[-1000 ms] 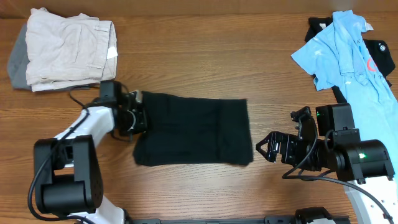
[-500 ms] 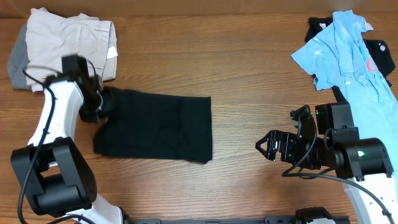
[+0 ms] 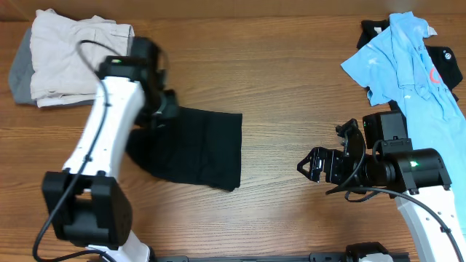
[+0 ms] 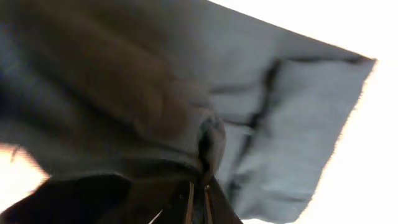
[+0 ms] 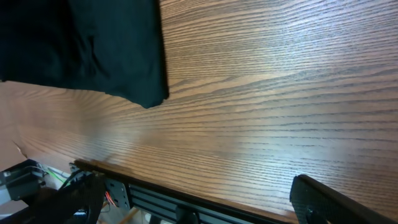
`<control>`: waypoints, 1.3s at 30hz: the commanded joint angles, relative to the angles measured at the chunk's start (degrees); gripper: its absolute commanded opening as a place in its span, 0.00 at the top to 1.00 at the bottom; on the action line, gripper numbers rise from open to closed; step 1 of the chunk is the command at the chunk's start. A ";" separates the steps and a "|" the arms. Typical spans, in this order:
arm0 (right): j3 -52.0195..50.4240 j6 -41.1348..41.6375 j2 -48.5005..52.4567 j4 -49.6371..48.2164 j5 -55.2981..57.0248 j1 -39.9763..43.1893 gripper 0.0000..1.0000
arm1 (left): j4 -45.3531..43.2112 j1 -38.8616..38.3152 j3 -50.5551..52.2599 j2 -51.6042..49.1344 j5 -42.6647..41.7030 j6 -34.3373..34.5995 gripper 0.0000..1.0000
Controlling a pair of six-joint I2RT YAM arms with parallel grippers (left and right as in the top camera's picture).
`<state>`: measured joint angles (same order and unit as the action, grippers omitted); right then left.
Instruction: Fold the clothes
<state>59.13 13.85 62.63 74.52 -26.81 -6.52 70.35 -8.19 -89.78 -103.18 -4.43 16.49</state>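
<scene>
A folded black shirt (image 3: 200,149) lies left of the table's centre, its upper left corner lifted. My left gripper (image 3: 162,109) is shut on that corner. In the left wrist view dark cloth (image 4: 155,106) bunches right above the closed left gripper (image 4: 198,202). My right gripper (image 3: 314,166) hovers open over bare wood to the right of the shirt, holding nothing. The right wrist view shows the shirt's lower right corner (image 5: 93,43) at its top left, with the right gripper (image 5: 199,199) spread wide over bare wood. A light blue polo (image 3: 408,58) lies at the far right.
Folded beige clothes (image 3: 80,58) rest on a grey piece (image 3: 20,69) at the far left corner. Under the polo lies another black garment (image 3: 445,65). The table's front edge and metal frame (image 5: 186,202) show at the bottom of the right wrist view.
The left arm dragged the black shirt leftward, then swung up and back to the right with its corner raised. The right arm barely moved.
</scene>
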 commanded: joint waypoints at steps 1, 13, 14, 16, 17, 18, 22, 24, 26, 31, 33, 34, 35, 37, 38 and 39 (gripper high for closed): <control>-0.04 -0.17 -0.09 -0.33 -0.39 -0.28 0.00 | -0.66 -6.82 -1.25 0.66 -0.02 5.46 0.96; -0.04 -0.17 -0.09 0.20 -0.92 -0.28 0.00 | -1.81 -19.17 -0.96 -1.55 3.30 9.99 0.96; -0.04 -0.17 -0.09 0.31 -1.14 -0.28 0.00 | -1.86 -19.26 -0.96 -2.25 2.95 9.99 0.96; -0.04 -0.17 -0.09 0.55 -1.57 -0.28 0.00 | -1.75 -19.39 -0.92 -3.39 2.16 9.94 0.96; -0.04 -0.17 -0.09 0.63 -1.57 -0.28 0.00 | -1.55 -19.41 -0.92 -3.98 1.51 9.92 0.96; -0.04 -0.17 -0.09 0.72 -1.57 -0.28 0.00 | -1.29 -19.45 -0.92 -4.63 0.98 9.92 0.96; -0.04 -0.17 -0.09 0.70 -1.55 -0.28 0.00 | -0.81 -20.00 -0.70 -7.41 -3.37 9.92 0.92; -0.04 -0.17 -0.09 0.68 -1.60 -0.28 0.00 | -0.94 -20.72 -0.70 -8.41 -4.46 9.92 0.89; -0.04 -0.17 -0.09 0.70 -1.75 -0.28 0.00 | -1.07 -21.70 -0.70 -9.16 -4.37 9.92 0.83; -0.04 -0.17 -0.09 0.74 -1.75 -0.28 0.00 | -1.70 -23.96 -0.70 -9.49 -4.17 9.53 0.67; -0.04 -0.17 -0.09 0.72 -1.77 -0.28 0.00 | -1.86 -24.48 -0.72 -9.49 -4.17 8.35 0.64; -0.04 -0.17 -0.09 0.72 -1.77 -0.28 0.00 | -1.86 -24.57 -0.74 -9.49 -4.22 7.19 0.62; -0.04 -0.17 -0.09 0.70 -1.77 -0.28 0.00 | -1.79 -24.59 -0.87 -9.46 -4.24 6.01 0.60; -0.04 -0.15 -0.09 0.68 -1.77 -0.28 0.00 | -1.14 -24.57 -1.64 -9.42 -4.42 4.15 0.59; -0.04 -0.15 -0.09 0.70 -1.75 -0.28 0.00 | -0.33 -24.57 -2.54 -9.40 -4.72 3.58 0.59; -0.04 -0.15 -0.09 0.70 -1.77 -0.28 0.00 | 0.61 -24.57 -3.56 -9.40 -4.96 3.26 0.59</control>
<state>59.13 13.89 62.63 75.46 -28.12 -6.52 70.02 -32.64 -90.30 -112.16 -8.27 22.94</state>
